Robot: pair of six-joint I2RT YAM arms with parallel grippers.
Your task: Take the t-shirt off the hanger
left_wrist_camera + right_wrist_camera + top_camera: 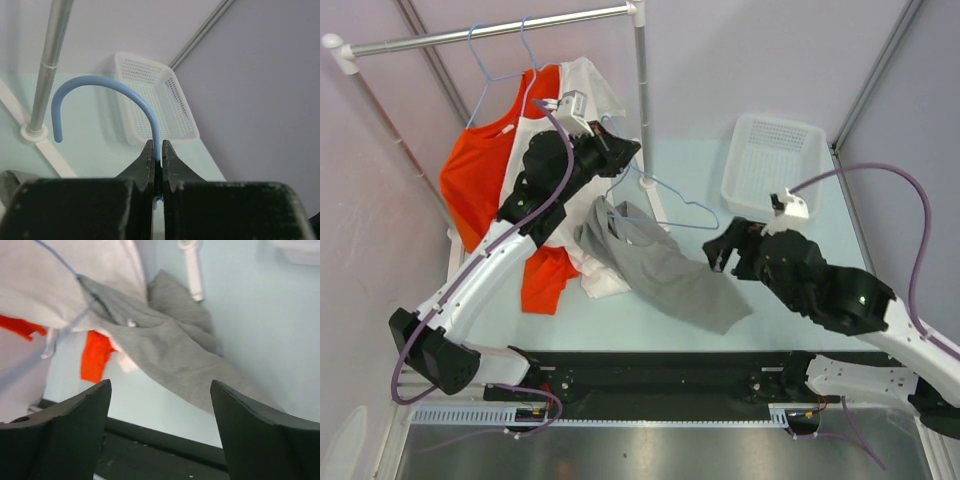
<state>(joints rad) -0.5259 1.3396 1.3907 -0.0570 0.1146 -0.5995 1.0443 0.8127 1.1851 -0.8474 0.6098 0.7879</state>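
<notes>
From above, the left gripper (625,152) is raised beside the rail (490,32), pinching the blue hanger (690,201) by its neck. The grey t-shirt (672,272) lies mostly on the table (690,160), but 1 end rises to the hanger's left arm and looks caught there. The right gripper (722,250) hovers just beside the cloth's right edge, spread and empty. An orange shirt (478,172) and a white shirt (588,88) hang behind. A basket (775,160) sits well apart at the back right.

Left wrist: both fingers press tight on the wire below the hook, with no gap visible.

Right wrist: the 2 fingers stand wide apart with nothing between them. The t-shirt lies ahead and below, and the blue wire runs into its collar end.

Risks: lifting the hanger may drag the whole t-shirt along, since nothing pins it. The thin wire could twist or slip in the pinch. A careless right grab might snag the white shirt or orange shirt instead.
</notes>
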